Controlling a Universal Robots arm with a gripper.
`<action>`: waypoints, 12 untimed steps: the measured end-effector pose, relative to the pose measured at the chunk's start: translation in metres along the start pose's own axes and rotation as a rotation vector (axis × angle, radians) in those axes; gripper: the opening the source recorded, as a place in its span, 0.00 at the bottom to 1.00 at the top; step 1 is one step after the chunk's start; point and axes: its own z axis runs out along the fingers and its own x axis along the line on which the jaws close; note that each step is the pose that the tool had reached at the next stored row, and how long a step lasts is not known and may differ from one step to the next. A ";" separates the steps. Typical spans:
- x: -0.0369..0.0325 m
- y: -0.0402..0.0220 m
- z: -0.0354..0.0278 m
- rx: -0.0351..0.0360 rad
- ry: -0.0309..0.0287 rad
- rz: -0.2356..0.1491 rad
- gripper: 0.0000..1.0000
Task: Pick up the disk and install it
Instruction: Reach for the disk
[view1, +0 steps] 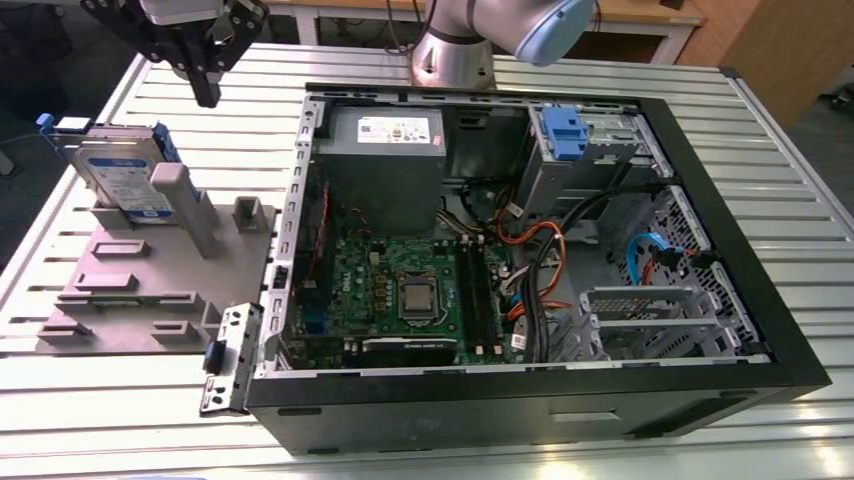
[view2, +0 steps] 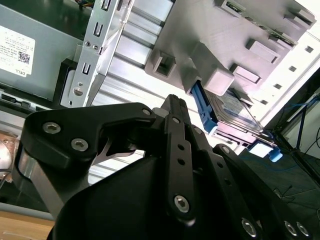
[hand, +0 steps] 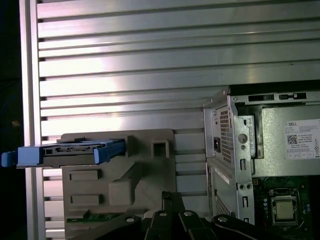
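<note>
Disk (view1: 118, 175) on edge in the grey fixture (view1: 147, 285), gripper (view1: 207, 95) above that fixture.
I see the jaws pressed together, holding nothing; the disk's white-and-blue label faces outward, its print illegible to me.

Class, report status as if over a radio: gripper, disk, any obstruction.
Gripper shut, empty, in the air near the disk. It stands on edge in the grey fixture, untouched. Grey post stands close against its face.

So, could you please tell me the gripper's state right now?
Gripper: closed, holding nothing; the disk stands apart in the grey holder.
</note>
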 end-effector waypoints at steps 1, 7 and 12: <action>0.0009 -0.0001 0.0001 0.0000 -0.0002 0.000 0.11; 0.0079 -0.0006 0.0005 -0.0001 -0.0020 0.000 0.11; 0.0138 -0.0010 0.0008 -0.0003 -0.0036 0.000 0.11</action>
